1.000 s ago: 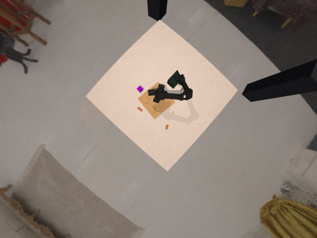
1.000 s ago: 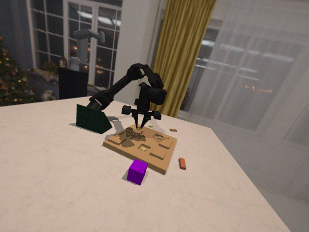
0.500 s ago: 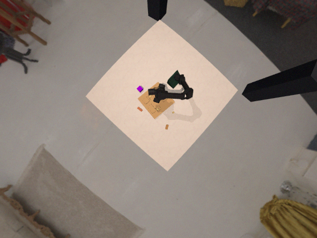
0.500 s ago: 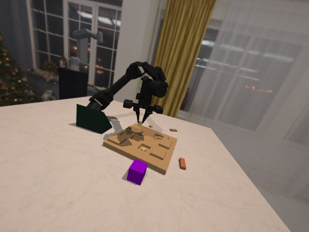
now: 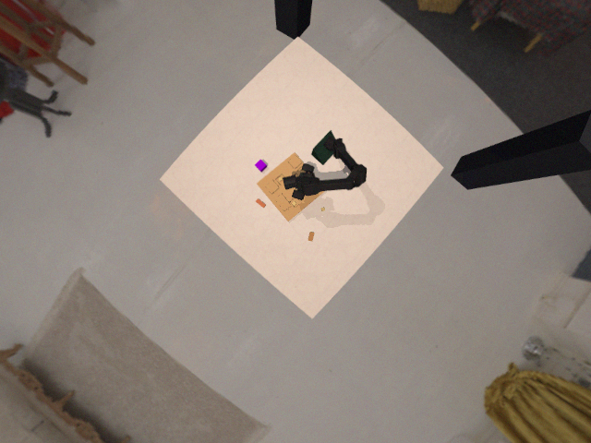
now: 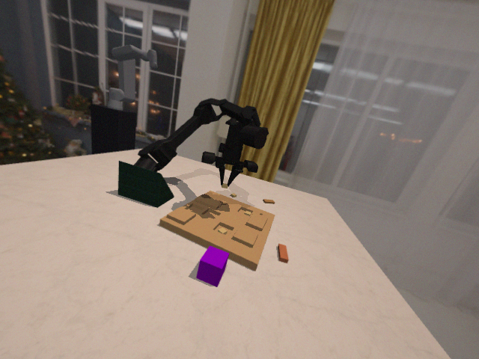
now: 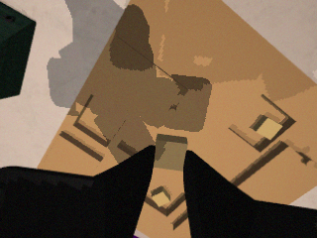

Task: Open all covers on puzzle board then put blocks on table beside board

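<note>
Top view: the black six-joint arm (image 5: 341,178) reaches from its dark green base block (image 5: 322,147) over the tan wooden puzzle board (image 5: 286,186), which lies on the pale square desk (image 5: 305,267); a purple cube (image 5: 260,165) and two small orange blocks (image 5: 260,202) (image 5: 310,235) rest on the desk off the board. Exterior view: the gripper (image 6: 226,182) hangs above the board's far edge, its fingers (image 6: 221,176) closed on a small tan square block (image 6: 224,185) held clear of the board; another tan block (image 6: 222,230) sits in an open well. Wrist view: the held block (image 7: 170,152) is pinched between both dark fingers, with two wells still holding pale blocks (image 7: 269,128) (image 7: 160,197) below.
</note>
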Available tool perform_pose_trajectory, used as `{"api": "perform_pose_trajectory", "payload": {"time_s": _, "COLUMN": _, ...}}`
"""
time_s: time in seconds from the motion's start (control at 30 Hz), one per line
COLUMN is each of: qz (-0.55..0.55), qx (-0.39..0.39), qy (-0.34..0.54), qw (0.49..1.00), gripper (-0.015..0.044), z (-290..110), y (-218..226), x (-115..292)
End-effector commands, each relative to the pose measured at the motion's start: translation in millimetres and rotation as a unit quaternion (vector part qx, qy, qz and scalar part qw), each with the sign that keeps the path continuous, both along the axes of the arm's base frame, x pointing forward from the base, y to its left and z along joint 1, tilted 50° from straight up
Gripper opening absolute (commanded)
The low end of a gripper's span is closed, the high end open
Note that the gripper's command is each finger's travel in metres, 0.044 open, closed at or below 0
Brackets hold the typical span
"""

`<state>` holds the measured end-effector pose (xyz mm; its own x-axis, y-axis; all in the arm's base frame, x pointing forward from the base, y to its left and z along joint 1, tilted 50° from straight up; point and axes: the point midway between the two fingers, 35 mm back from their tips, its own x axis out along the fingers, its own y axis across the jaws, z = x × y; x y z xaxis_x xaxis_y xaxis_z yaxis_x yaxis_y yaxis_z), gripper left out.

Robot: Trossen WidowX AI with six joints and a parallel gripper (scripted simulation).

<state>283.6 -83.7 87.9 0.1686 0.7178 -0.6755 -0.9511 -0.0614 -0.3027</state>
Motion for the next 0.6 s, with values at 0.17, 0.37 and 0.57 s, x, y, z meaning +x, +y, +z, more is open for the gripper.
{"api": "perform_pose_trajectory", "payload": {"time_s": 0.17, "qz": -0.003, "qx": -0.002, "qy": 0.000, "qw": 1.000, "gripper": 0.0080, "z": 28, "y": 23, "x": 7}}
{"api": "perform_pose_trajectory", "payload": {"time_s": 0.37, "qz": -0.003, "qx": -0.002, "qy": 0.000, "qw": 1.000, "gripper": 0.0080, "z": 45, "y": 38, "x": 8}}
{"api": "perform_pose_trajectory", "payload": {"time_s": 0.57, "qz": -0.004, "qx": -0.002, "qy": -0.001, "qw": 1.000, "gripper": 0.0080, "z": 62, "y": 53, "x": 8}}
